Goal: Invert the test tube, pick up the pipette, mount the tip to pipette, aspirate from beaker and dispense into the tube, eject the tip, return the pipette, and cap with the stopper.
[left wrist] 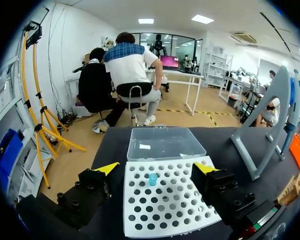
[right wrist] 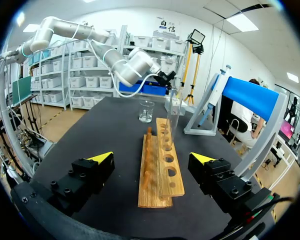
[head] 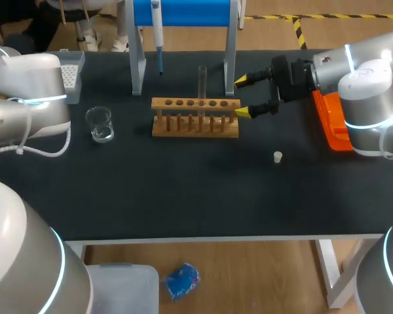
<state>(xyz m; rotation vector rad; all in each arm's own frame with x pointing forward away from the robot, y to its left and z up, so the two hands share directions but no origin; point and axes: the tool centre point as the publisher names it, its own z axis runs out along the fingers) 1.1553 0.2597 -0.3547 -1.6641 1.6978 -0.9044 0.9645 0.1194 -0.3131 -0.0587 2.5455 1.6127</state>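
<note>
At the rack's [head: 183, 131] right end, the right gripper [head: 243, 97] waits open, the test tube [head: 202, 85] standing upright just ahead, well apart from the open left gripper [left wrist: 157, 168].

A black-topped bench [head: 183, 196] is standing on white legs, with a wood-patterned floor [head: 262, 275] showing below its near edge. Beyond the bench's far edge, yellow-and-black tape [head: 327, 16] is running across that floor. White walls [left wrist: 80, 45] are closing in around the bench, ceiling panels [left wrist: 202, 19] are glowing above it, and white shelving [right wrist: 80, 75] is lining one wall beyond it.
</note>
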